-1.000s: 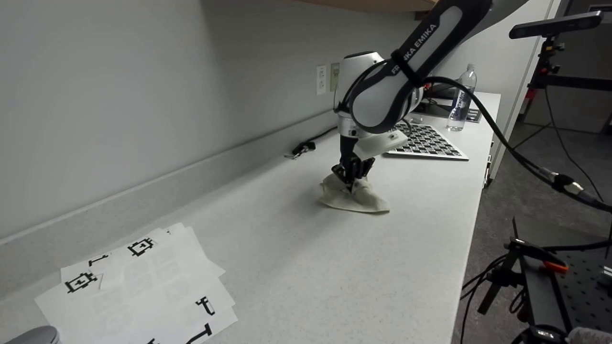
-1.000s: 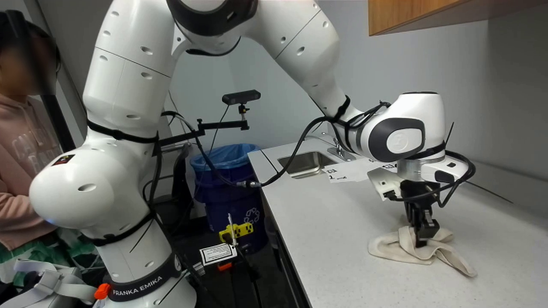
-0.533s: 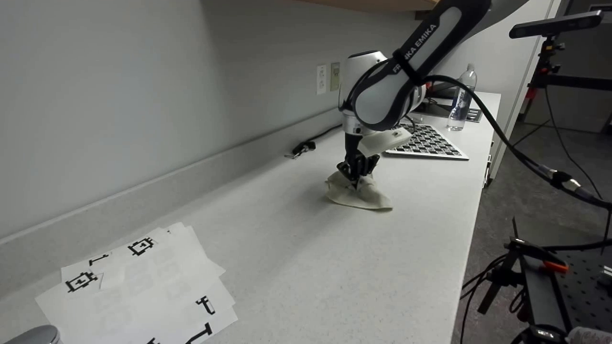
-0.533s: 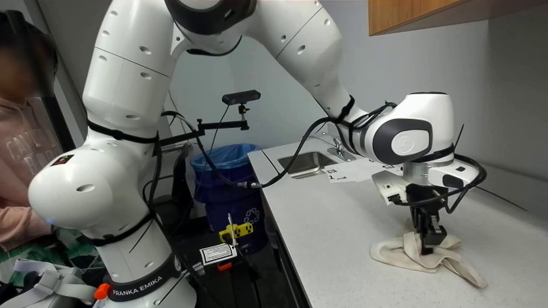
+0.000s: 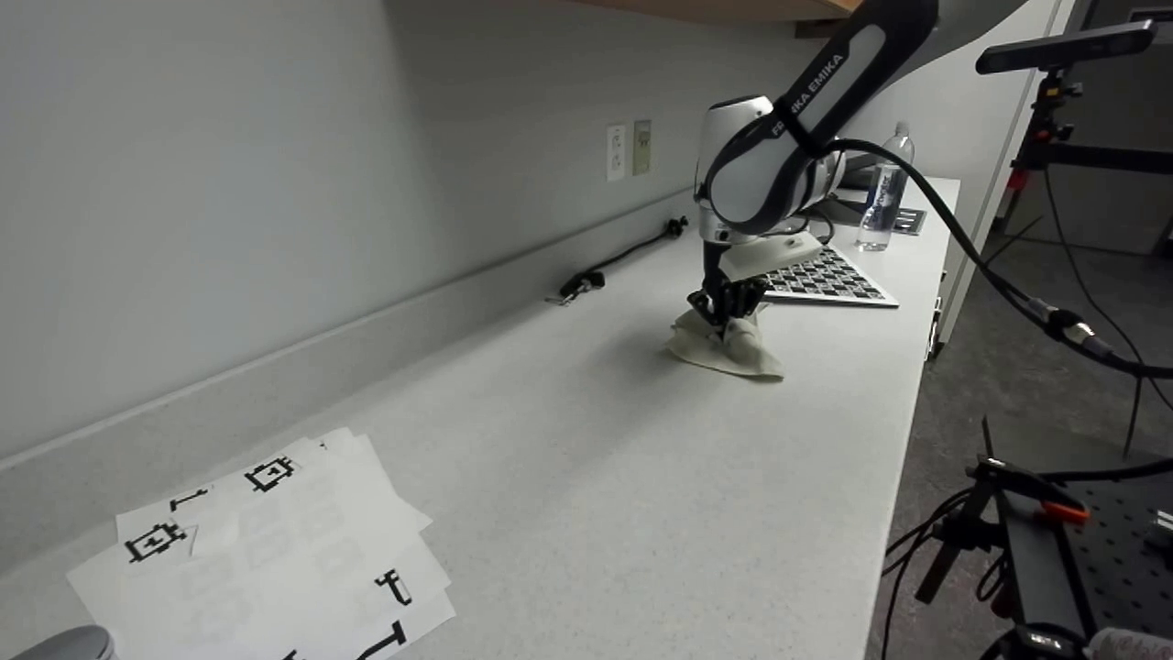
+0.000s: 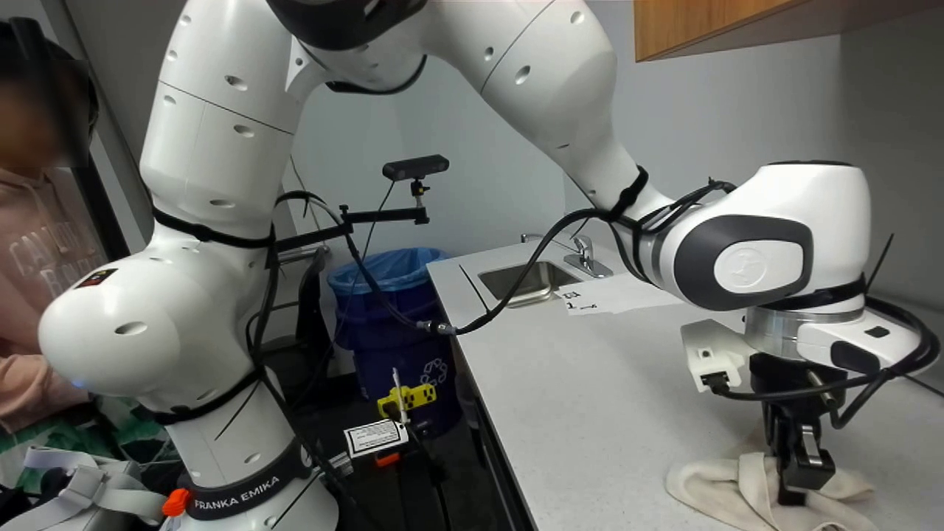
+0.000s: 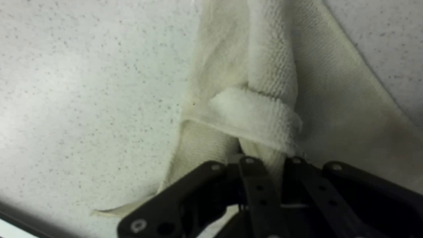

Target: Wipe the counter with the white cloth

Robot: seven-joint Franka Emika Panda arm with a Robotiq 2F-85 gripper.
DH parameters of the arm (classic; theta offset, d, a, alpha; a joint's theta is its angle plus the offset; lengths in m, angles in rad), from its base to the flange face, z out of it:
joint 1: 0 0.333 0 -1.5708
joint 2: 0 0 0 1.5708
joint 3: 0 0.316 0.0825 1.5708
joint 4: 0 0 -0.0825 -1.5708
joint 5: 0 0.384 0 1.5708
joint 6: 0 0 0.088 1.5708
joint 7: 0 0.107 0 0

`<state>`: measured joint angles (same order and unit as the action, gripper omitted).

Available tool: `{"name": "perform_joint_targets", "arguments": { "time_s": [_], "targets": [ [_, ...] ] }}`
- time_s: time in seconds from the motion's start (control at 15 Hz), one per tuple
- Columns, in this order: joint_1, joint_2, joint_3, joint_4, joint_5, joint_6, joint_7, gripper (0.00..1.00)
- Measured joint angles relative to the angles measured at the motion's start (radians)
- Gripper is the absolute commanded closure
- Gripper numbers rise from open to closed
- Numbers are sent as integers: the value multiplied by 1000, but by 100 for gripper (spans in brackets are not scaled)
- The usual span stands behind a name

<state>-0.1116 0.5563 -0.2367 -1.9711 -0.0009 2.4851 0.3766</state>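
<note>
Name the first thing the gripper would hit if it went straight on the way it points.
Most likely the counter, directly beneath, perhaps through a layer of the white cloth it grips. The gripper points down, but the cloth hides its very tips, so any gap is unclear.

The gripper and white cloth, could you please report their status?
Gripper shut on white cloth. Cloth rumpled, lying on counter. Checkered board behind cloth in an exterior view, possibly obstructing.

Before me a long, speckled pale-grey counter point(image 5: 596, 522) carries white paper sheets point(image 5: 284, 541) with black marks, a wrinkled cream-white cloth point(image 5: 747, 354), a black-and-white checkered board point(image 5: 829, 280), a clear plastic bottle point(image 5: 884, 197) and a black cord point(image 5: 586, 280).
</note>
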Motion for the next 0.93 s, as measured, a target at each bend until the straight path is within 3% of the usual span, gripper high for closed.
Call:
{"name": "perform_joint_targets", "arguments": {
  "time_s": [0.4,0.93],
  "targets": [
    [7,0,10,1,-7,0,-2,97],
    [113,-7,77,1,-53,0,-20,97]
  ]
}}
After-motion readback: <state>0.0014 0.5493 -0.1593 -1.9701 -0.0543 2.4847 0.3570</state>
